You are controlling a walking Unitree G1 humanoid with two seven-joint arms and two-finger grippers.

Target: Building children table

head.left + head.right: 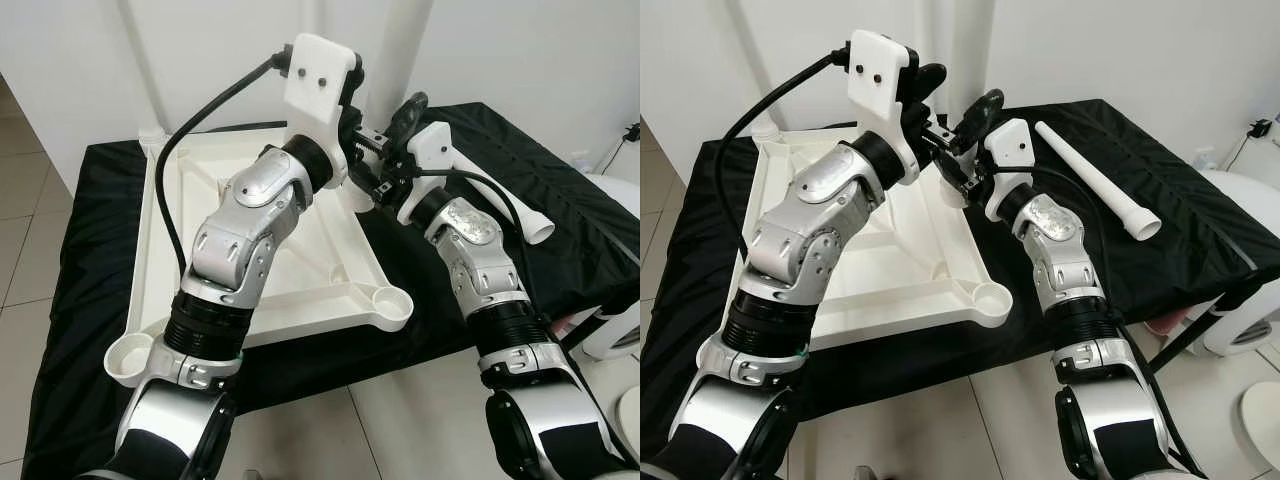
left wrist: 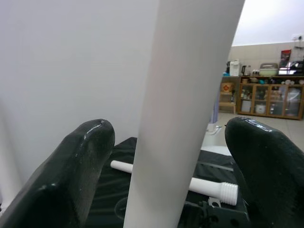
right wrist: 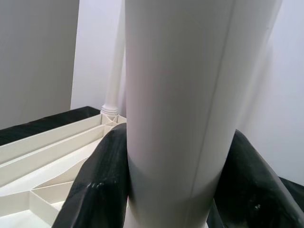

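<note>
Tabletop (image 1: pixel 300 250), white, underside up, lies on black cloth (image 1: pixel 90 230); one leg (image 3: pixel 112 71) stands in its far left corner. Left gripper (image 2: pixel 166 156): fingers spread around upright leg (image 2: pixel 183 95), not touching. Right gripper (image 3: pixel 166 185): clamped on that leg. Loose leg (image 1: pixel 1095 180) lies on the cloth, right.

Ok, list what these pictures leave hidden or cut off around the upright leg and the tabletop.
- Upright leg: top cut by the frame edge in both eye views; its gripped part is hidden behind the right gripper and left gripper.
- Upturned tabletop: middle covered by the left arm in both eye views.
- Loose leg: partly hidden behind the upright leg in the left wrist view.
</note>
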